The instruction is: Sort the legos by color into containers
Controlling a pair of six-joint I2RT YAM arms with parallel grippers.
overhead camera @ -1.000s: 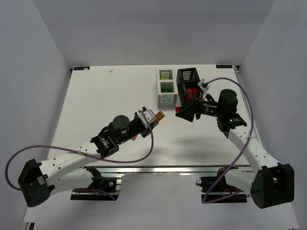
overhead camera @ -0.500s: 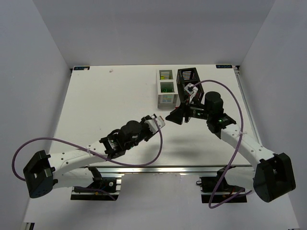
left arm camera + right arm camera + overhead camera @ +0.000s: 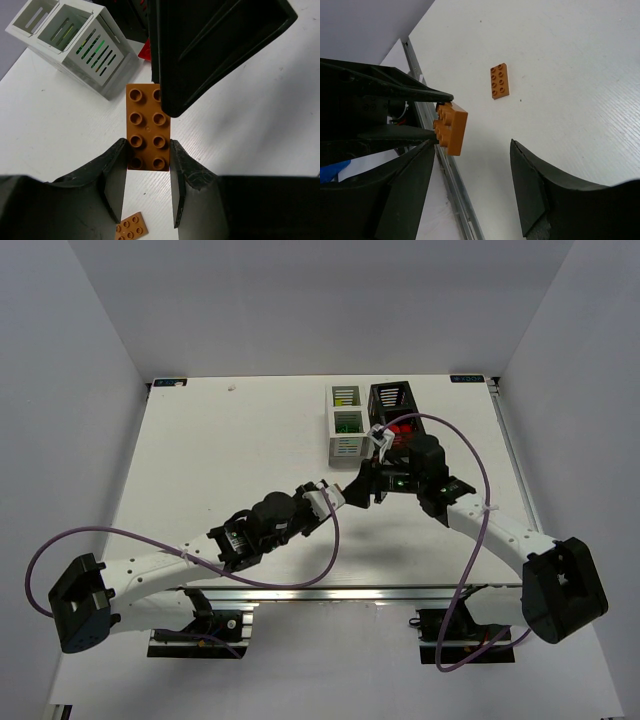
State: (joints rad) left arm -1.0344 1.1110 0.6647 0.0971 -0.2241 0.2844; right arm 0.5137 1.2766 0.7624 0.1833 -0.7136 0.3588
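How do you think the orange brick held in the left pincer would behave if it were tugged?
Probably stiff: the orange brick shows straight edges in the left pincer. Smooth sides, gripped only at one end, might let it pivot.

- Left gripper and right gripper meet mid-table, seemingly touching.
- White box stands beside black box, just behind them.
- Red legos lie in the black box.

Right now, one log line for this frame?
left gripper: shut on orange brick | right gripper: open, beside it | second brick: on table | next: likely handover
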